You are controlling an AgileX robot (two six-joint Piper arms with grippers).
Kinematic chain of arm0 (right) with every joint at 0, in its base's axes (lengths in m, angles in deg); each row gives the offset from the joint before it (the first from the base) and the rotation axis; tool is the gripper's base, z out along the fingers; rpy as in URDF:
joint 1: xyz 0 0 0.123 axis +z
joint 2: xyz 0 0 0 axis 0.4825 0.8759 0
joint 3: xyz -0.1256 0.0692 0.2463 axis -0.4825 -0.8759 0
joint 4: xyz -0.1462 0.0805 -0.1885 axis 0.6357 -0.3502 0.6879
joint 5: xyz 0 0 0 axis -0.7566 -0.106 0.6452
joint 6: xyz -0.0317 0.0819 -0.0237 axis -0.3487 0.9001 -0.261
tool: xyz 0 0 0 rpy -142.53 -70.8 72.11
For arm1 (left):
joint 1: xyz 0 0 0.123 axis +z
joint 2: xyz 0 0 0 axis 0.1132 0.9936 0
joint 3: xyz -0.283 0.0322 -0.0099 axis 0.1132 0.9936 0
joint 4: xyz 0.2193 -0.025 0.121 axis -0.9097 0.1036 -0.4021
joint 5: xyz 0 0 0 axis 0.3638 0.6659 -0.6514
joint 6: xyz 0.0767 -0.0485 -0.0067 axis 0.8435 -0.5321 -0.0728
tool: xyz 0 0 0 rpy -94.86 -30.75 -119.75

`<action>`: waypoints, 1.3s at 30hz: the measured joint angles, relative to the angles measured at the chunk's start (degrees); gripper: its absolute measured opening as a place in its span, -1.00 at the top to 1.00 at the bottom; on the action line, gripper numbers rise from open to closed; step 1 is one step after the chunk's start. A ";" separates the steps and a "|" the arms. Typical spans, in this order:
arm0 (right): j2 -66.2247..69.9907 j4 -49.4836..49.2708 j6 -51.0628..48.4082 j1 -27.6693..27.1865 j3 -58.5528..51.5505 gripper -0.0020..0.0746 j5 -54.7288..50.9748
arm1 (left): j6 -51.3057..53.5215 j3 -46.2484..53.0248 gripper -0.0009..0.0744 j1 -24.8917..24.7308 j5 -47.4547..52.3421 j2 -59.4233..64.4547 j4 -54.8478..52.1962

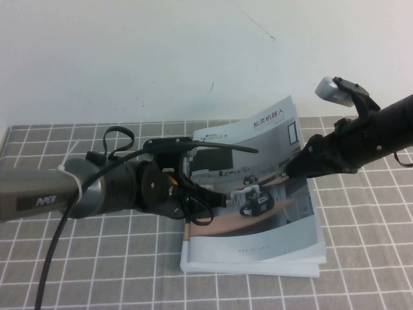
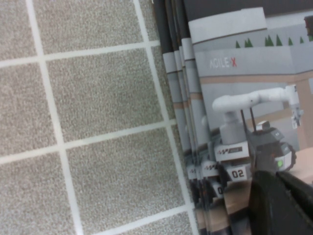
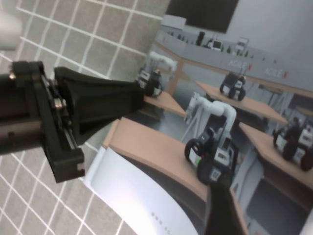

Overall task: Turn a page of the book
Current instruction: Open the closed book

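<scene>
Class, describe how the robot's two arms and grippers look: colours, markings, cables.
The left arm is grey-silver with white "PiPER" lettering and a loose black cable; its left gripper is black. The right arm is black, carrying a pale grey camera; its right gripper is black too.

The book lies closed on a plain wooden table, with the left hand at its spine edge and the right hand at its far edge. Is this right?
Not quite: the high view shows the book on a grey checked tablecloth, not plain wood. The left hand and right hand are placed as you say.
</scene>
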 joint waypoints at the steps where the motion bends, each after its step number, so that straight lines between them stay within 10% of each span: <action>1: 0.00 0.71 0.71 0.00 0.46 -0.06 -0.33 | 0.00 0.00 0.99 0.00 0.00 0.00 0.00; 28: 8.46 10.20 7.06 0.08 1.30 -0.06 1.92 | 0.00 0.00 0.99 0.00 0.00 0.09 0.00; 39: 8.56 -2.94 4.33 -0.14 1.30 -0.06 0.83 | 0.08 0.00 0.99 0.00 0.00 0.09 0.00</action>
